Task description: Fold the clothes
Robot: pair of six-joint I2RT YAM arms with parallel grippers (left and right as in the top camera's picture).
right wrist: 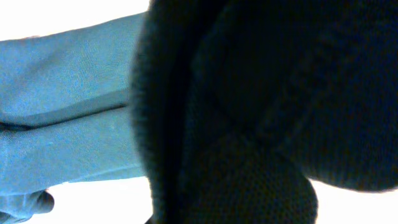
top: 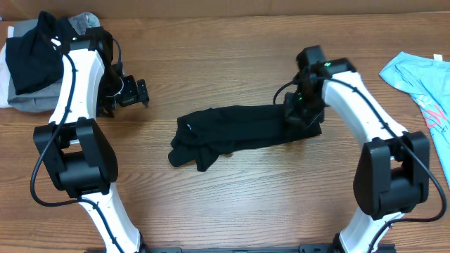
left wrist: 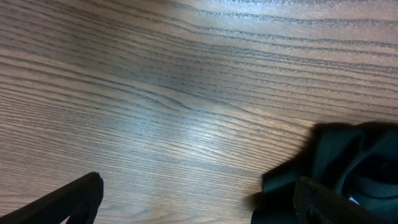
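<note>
A black T-shirt [top: 242,130] lies in the middle of the table as a long bunched strip, its left end crumpled. My right gripper [top: 300,112] sits on the strip's right end, shut on the black cloth. In the right wrist view black cloth [right wrist: 261,106] fills most of the picture and hides the fingers. My left gripper [top: 137,93] hovers over bare wood to the left of the shirt, open and holding nothing. The left wrist view shows its two fingers [left wrist: 81,196] wide apart, with black cloth [left wrist: 348,155] behind the right one.
A pile of black [top: 35,46] and grey [top: 31,102] clothes lies at the back left corner, beside the left arm. A light blue shirt [top: 422,81] lies at the right edge.
</note>
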